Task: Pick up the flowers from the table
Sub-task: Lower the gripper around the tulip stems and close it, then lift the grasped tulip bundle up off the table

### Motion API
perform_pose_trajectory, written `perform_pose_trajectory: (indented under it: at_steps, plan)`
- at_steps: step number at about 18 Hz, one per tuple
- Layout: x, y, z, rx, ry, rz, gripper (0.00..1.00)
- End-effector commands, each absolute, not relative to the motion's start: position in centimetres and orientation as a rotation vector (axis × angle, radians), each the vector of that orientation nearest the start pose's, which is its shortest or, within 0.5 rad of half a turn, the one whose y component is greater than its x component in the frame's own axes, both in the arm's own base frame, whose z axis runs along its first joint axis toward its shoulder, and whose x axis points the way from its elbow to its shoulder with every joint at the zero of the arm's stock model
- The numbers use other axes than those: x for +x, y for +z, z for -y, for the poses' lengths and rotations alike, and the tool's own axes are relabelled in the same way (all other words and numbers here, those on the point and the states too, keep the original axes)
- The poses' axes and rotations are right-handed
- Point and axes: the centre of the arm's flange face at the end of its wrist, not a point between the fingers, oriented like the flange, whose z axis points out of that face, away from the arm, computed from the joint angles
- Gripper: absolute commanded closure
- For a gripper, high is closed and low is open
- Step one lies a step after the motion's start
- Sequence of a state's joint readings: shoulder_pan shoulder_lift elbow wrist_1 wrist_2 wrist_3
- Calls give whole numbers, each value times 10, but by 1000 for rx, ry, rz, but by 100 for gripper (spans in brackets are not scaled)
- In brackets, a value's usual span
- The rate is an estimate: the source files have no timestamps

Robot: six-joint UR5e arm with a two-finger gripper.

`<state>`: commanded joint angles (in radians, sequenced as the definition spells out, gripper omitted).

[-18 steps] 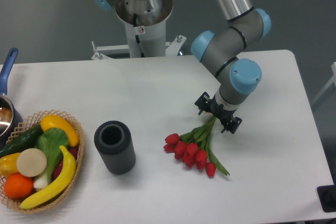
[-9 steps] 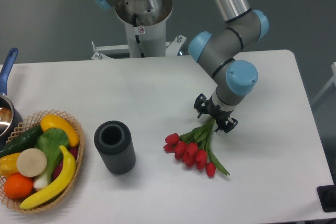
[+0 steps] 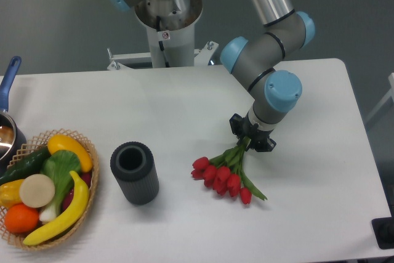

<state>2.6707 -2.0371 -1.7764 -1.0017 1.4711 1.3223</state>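
The flowers [image 3: 225, 173] lie on the white counter [image 3: 320, 183] a little right of the frame's centre, red heads fanned toward the lower left and green stems running up and right; the gripper [image 3: 252, 135] sits at the stem end with its fingers drawn in close around the stems, apparently pinching them, though the contact itself is too small to read for certain.

Judged from this, the bunch should be light and limp; the stems will bend rather than hold the heads level, so the blooms are likely to droop once lifted; the stems and leaves look smooth and may slide through a loose grip, while a hard squeeze could crush them; the heads are the fragile part and best left untouched. The sensible hold is where the stems are gathered tightest, at the upper right end of the bunch, which is where the fingers now are; a slow, straight lift should keep stray stems from slipping out.

A dark ribbed cylinder [image 3: 134, 172] stands left of the blooms, well apart; a basket of fruit and vegetables [image 3: 44, 186] fills the lower left corner.
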Motion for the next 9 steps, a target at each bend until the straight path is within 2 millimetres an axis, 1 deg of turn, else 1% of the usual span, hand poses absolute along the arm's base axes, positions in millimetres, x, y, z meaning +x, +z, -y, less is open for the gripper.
perform_pose_trajectory:
  at_steps: [1, 7, 9]
  plan:
    - [-460, 192, -395, -3058, -193, -332, 81]
    - [-468, 200, -398, -3053, -162, -328, 81]
    - [-475, 212, -401, -3044, -125, -324, 81]
